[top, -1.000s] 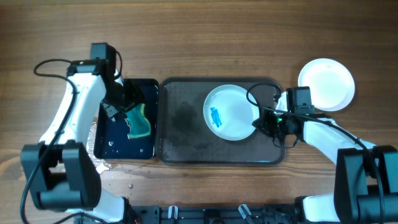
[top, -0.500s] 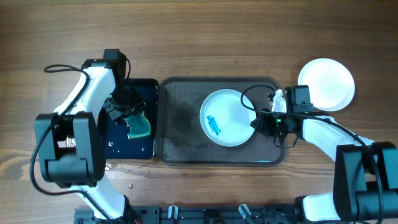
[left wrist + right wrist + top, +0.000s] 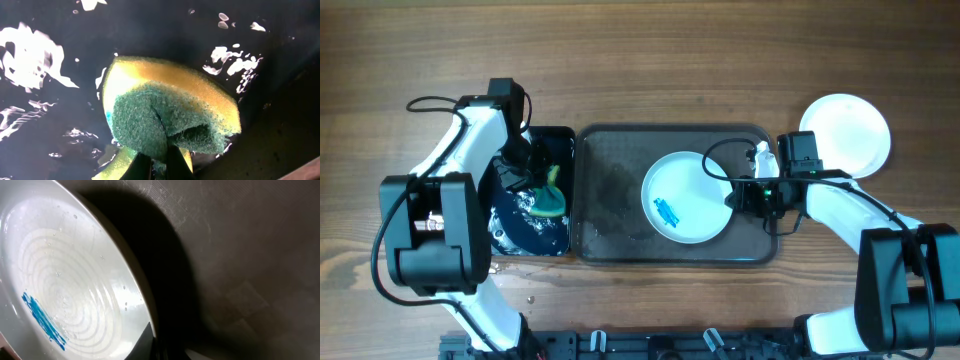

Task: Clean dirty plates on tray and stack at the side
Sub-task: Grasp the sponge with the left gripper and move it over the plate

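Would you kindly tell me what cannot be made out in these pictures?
Overhead: whether more plates lie under the side plate; it covers anything beneath.
Right wrist: the hold of the right gripper on the plate rim; the bottom edge cuts it off.
Left wrist: the fingers of the left gripper; the sponge hides most of them.

I see a white plate (image 3: 695,188) with a blue smear (image 3: 667,212), a dark grey tray (image 3: 610,215), a yellow-and-green sponge (image 3: 551,201), and a brown wood-grain table (image 3: 650,60).

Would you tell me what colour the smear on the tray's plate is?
Blue smear, clearest in the right wrist view.
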